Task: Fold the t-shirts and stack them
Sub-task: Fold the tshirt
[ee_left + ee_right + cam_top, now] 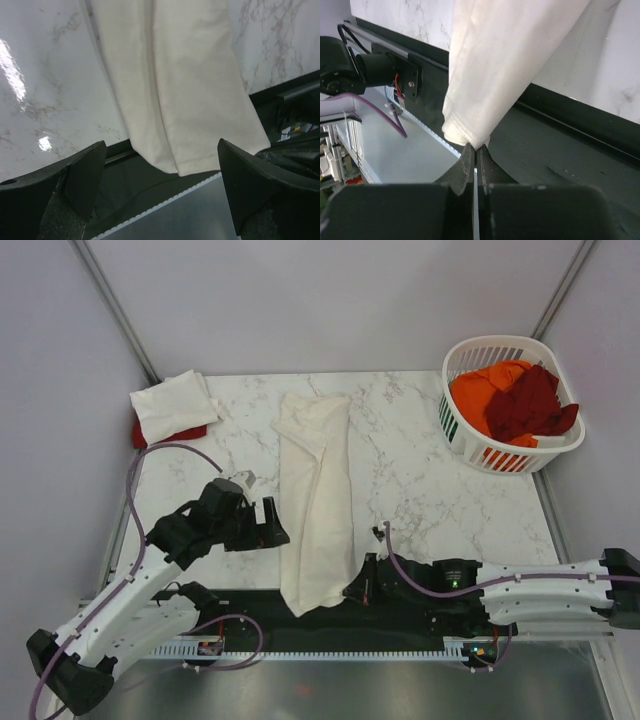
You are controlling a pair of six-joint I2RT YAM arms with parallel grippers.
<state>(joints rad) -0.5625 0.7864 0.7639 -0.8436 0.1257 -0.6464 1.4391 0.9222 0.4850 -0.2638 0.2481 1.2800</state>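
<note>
A large cream-white t-shirt (318, 500) lies folded into a long strip down the middle of the table, its near end hanging over the black front edge. My right gripper (352, 590) is shut on that near hem corner; in the right wrist view its jaws (476, 148) pinch the stitched hem of the shirt (500, 60). My left gripper (272, 525) stands open at the strip's left side, nothing between its fingers (161, 145), hovering over the shirt's near end (190, 90). A folded cream t-shirt (172, 405) rests on a red one (185, 432) at the back left.
A white slatted laundry basket (500, 342) stands at the back right, holding an orange t-shirt (480, 390) and a dark maroon one (530, 405). The black rail (400, 620) runs along the table's near edge. Grey walls close in the table on three sides.
</note>
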